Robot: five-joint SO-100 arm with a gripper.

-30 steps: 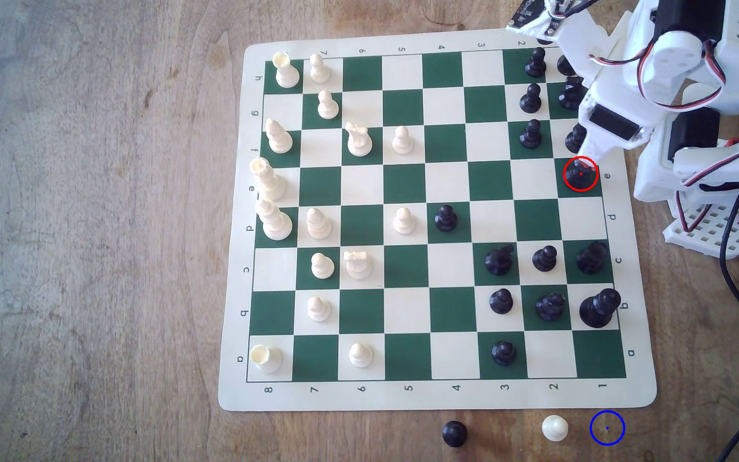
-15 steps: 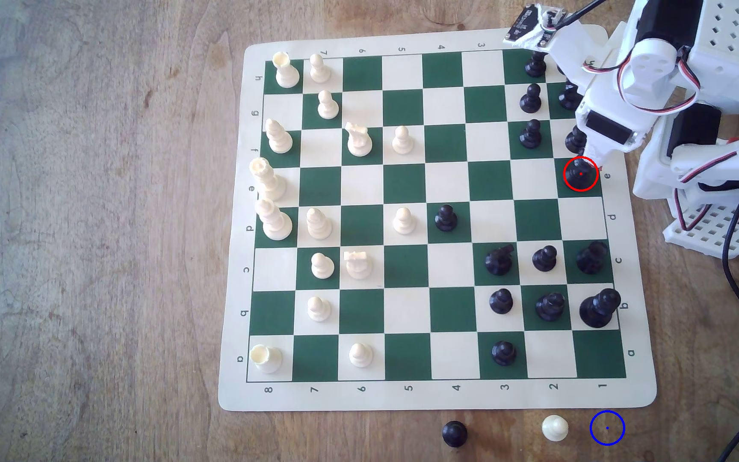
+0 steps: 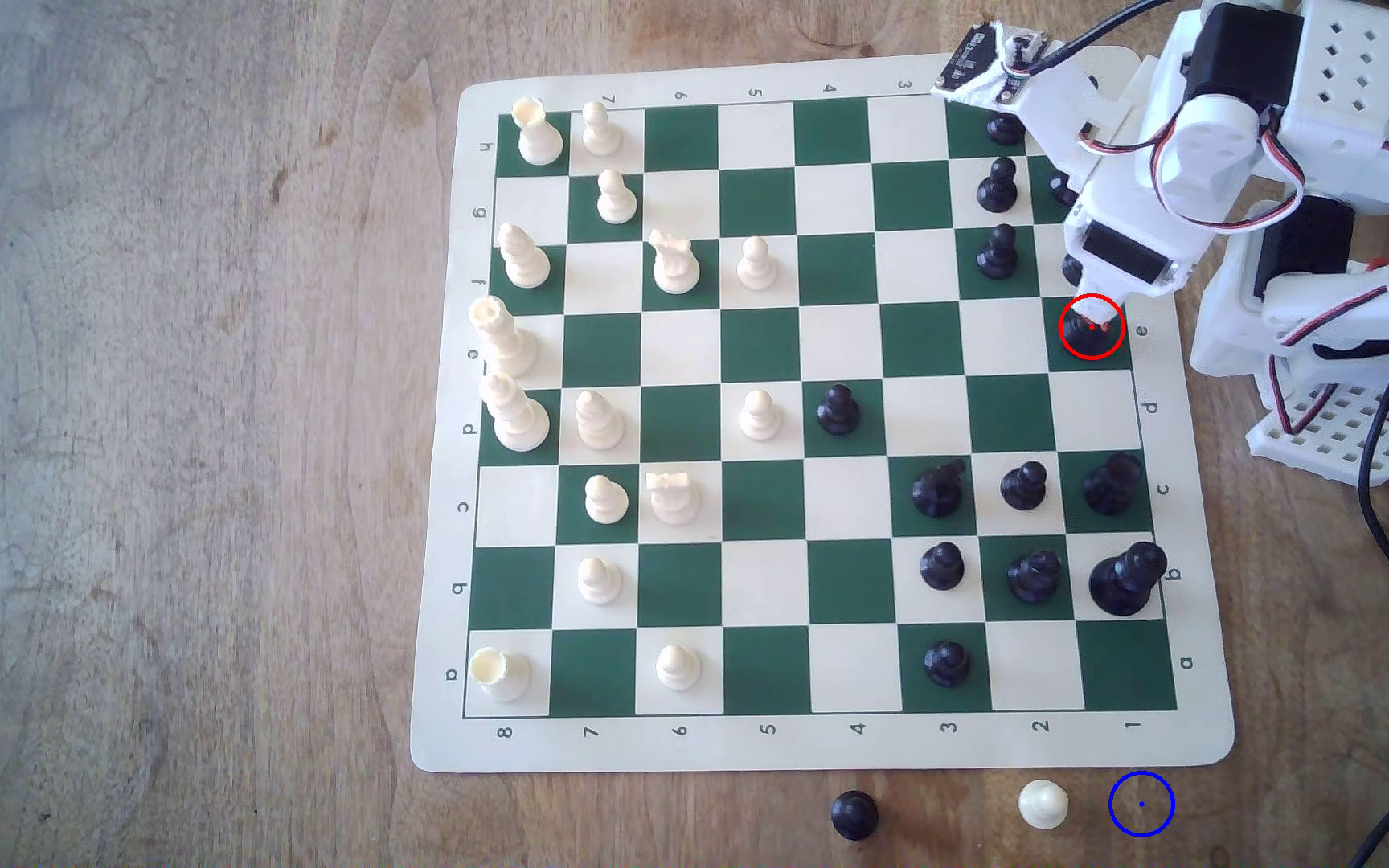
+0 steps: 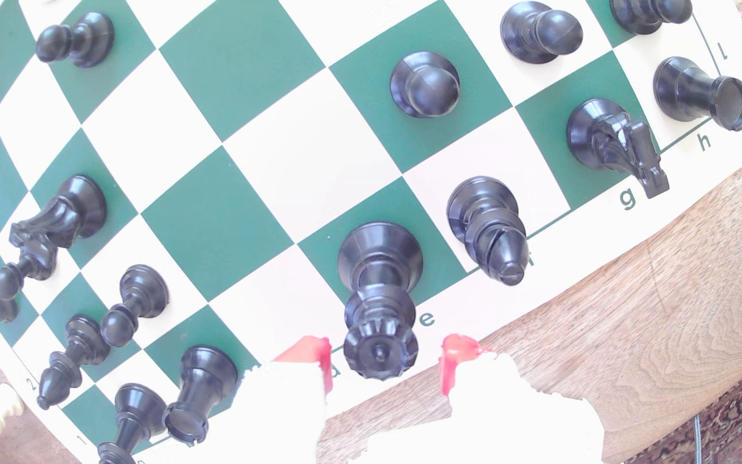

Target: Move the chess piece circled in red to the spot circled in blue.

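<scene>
The white gripper [image 3: 1095, 321] with red-tipped fingers [image 4: 311, 352] has come lower over the tall glossy black chess piece with a crowned, knobbed top [image 4: 379, 285], jaws apart and flanking its crown without touching. The piece stands upright on the green e1 square of the green-and-cream board mat [image 3: 841, 743]. The blue-ringed patch of brown tabletop [image 3: 1141, 804] lies well apart, just beside a cream pawn [image 3: 1042, 804].

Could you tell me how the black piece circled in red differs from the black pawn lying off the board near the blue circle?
The circled black piece stands on a green square at the mat's edge; the black pawn sits on bare wood. The circled piece has a ridged crown, clear in the wrist view; the pawn's top is plain and round. The open hand flanks the crown; nothing is near the pawn. Both are glossy black.
</scene>
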